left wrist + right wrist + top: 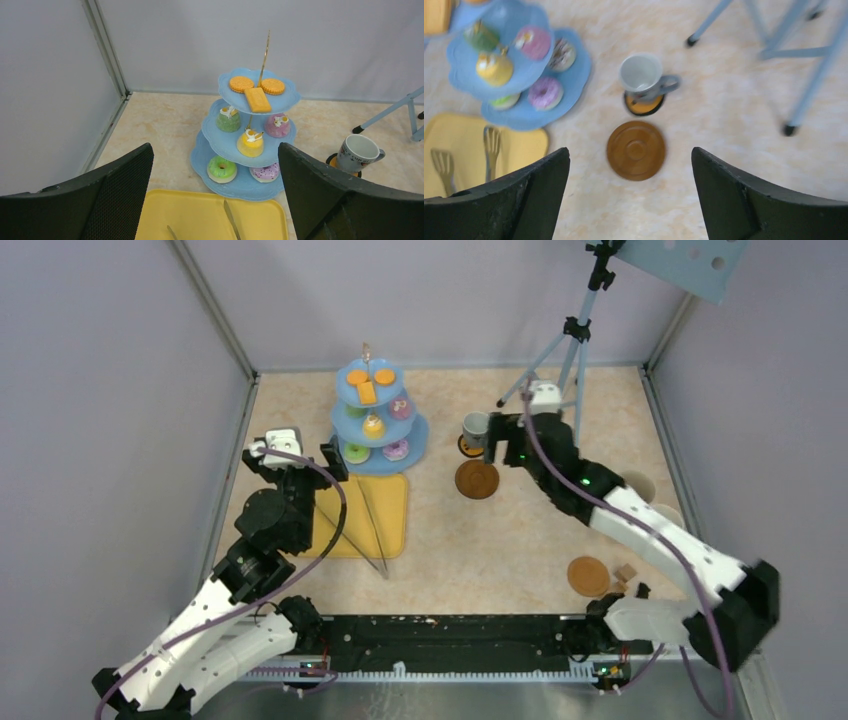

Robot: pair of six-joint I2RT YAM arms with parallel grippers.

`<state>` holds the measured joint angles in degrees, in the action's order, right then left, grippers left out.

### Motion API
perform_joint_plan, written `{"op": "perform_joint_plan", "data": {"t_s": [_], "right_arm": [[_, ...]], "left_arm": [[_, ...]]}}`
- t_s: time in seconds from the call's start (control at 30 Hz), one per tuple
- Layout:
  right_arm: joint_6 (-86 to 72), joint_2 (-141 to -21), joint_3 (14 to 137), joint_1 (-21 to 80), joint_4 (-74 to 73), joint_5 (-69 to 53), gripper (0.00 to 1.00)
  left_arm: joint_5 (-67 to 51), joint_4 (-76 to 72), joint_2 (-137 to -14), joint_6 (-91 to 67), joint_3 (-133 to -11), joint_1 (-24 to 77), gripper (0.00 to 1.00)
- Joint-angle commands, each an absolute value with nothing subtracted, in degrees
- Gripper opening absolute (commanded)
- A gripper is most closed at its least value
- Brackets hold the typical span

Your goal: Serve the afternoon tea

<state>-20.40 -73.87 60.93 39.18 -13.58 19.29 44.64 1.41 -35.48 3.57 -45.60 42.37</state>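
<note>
One grey mug [642, 75] upright on its coaster [644, 106] (handle pointing rightward).

cream mugs [641, 483]: mostly hidden behind the right arm [640, 525]
tongs [230, 220]: cut off by the bottom edge
stand [524, 118]: top tier cut off by the picture's edge, pastries blurred
small brown bits [626, 571]: too small to tell

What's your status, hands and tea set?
Left hand open, empty, facing stand. Right hand open over bare coaster; grey mug on its own coaster beyond. Nothing in the way.
</note>
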Motion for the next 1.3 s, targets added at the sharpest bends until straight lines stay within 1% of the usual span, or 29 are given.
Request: {"op": "perform_joint_plan", "data": {"t_s": [0.0,0.07,0.13,0.23,0.27,0.3,0.4,0.5,0.63,0.73,0.8,0.93,1.07,1.17,1.27], "right_arm": [[-16.67,-60.17,54.71,36.03,-27.05,41.16,0.93],[-22.77,-55.97,54.21,28.96,-33.32,43.77,0.93],[-28.35,-52.50,54.13,23.21,-37.52,42.14,0.93],[-36.31,-49.79,54.11,18.39,-40.50,38.72,0.93],[-38.63,-50.16,54.66,17.50,-42.83,39.06,0.93],[-44.35,-50.85,56.01,16.81,-45.23,39.79,0.92],[-58.53,-55.30,59.85,15.10,-53.64,42.83,0.92],[-65.14,-61.05,63.81,12.39,-56.52,42.60,0.95],[-69.78,-70.34,70.01,5.63,-59.42,34.86,0.95],[-72.08,-78.84,74.93,2.20,-64.11,33.69,0.95],[-71.96,-81.96,75.38,0.44,-62.75,31.99,0.94],[-72.16,-85.24,72.65,-5.75,-57.72,26.71,0.87],[-72.66,-86.27,69.57,-8.57,-54.07,24.88,0.71],[-71.54,-86.23,68.22,-8.88,-52.32,23.14,0.49],[-69.59,-86.12,67.02,-8.88,-50.80,20.41,0.34]], "left_arm": [[43.78,-0.26,-34.90,3.11,-45.80,42.28,0.99],[43.62,-0.26,-34.83,2.96,-45.85,42.28,0.99],[43.59,-0.26,-34.98,2.91,-45.89,42.28,0.99],[43.35,-0.26,-35.20,2.72,-46.04,42.32,0.99],[43.19,-0.26,-35.22,2.69,-46.04,42.30,0.99],[43.16,-0.26,-35.25,2.67,-46.04,42.33,0.99],[43.15,-0.26,-35.27,2.58,-46.09,42.32,0.99],[42.99,1.32,-34.92,2.43,-46.09,42.32,0.99],[43.19,1.44,-34.74,2.46,-46.16,42.30,0.99],[43.33,1.42,-34.50,2.46,-46.13,42.34,0.99],[43.29,1.42,-34.38,2.48,-46.21,42.34,0.99],[43.14,1.41,-34.15,2.31,-46.09,42.36,0.99],[43.39,1.41,-34.14,2.34,-46.08,42.37,0.99],[43.42,1.32,-34.36,2.46,-46.12,42.34,0.99],[43.25,1.33,-34.52,2.47,-46.10,42.36,0.99]]}}
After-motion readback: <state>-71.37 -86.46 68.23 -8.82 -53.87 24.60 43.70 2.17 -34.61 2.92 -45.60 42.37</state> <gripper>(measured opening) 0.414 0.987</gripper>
